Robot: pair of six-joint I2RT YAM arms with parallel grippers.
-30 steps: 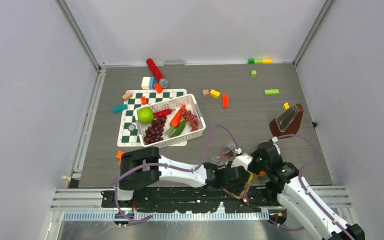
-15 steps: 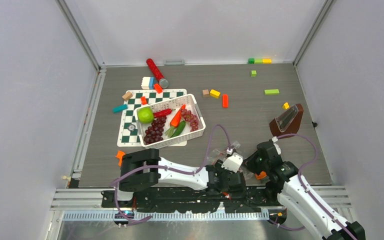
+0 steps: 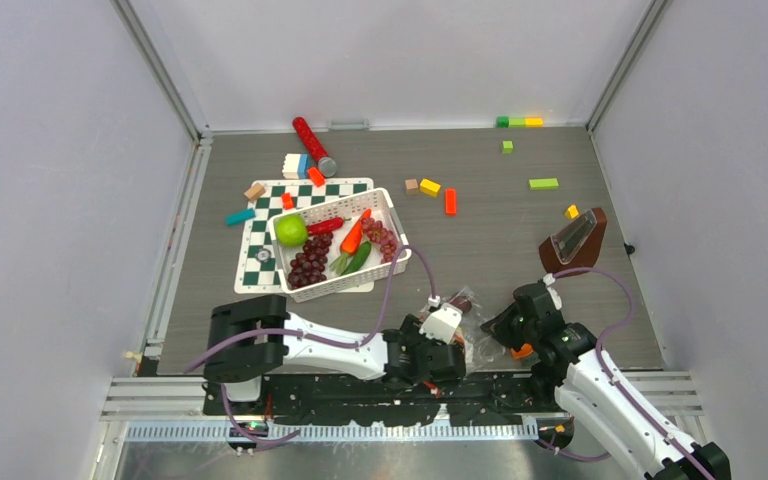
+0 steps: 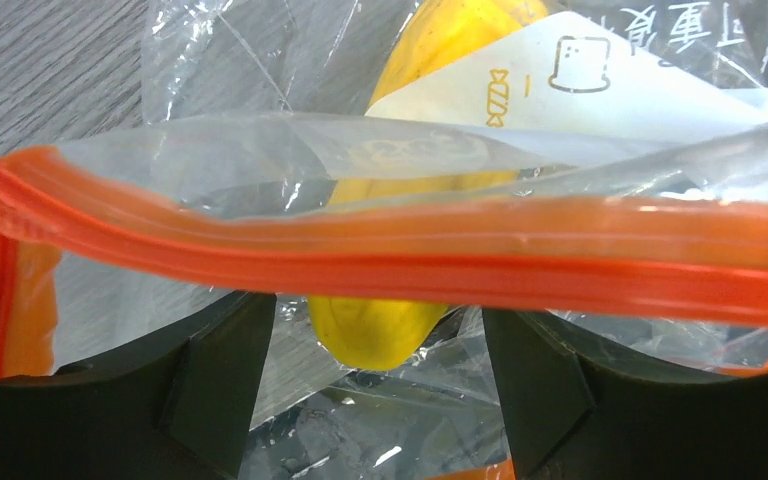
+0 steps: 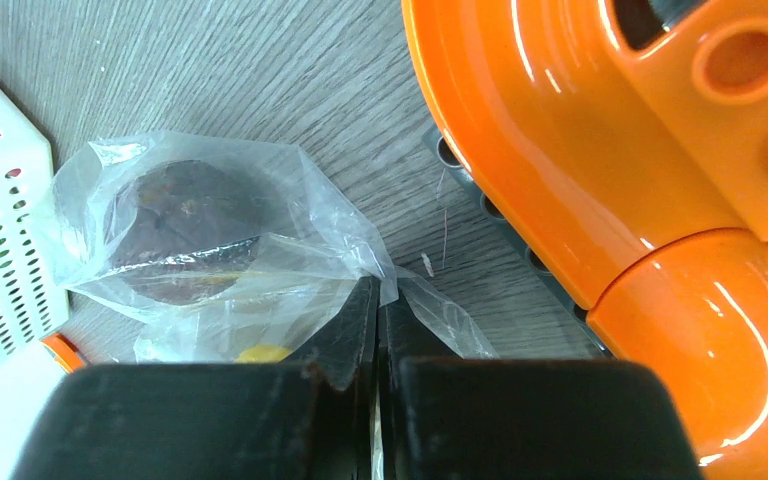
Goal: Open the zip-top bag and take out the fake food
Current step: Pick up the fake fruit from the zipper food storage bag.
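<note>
One clear bag (image 5: 300, 235) holding one yellow toy (image 4: 375, 325), one dark toy (image 5: 185, 225); zip strip (image 4: 390, 265) crosswise across spread left fingers (image 4: 210, 380); right fingers (image 5: 210, 420) pinching bag corner

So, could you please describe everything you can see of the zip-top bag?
The zip-top bag is clear, crinkled plastic with an orange zip strip and a white printed label. It rests on the grey table, holding a yellow piece and a dark round one. The right gripper pinches one corner.
</note>
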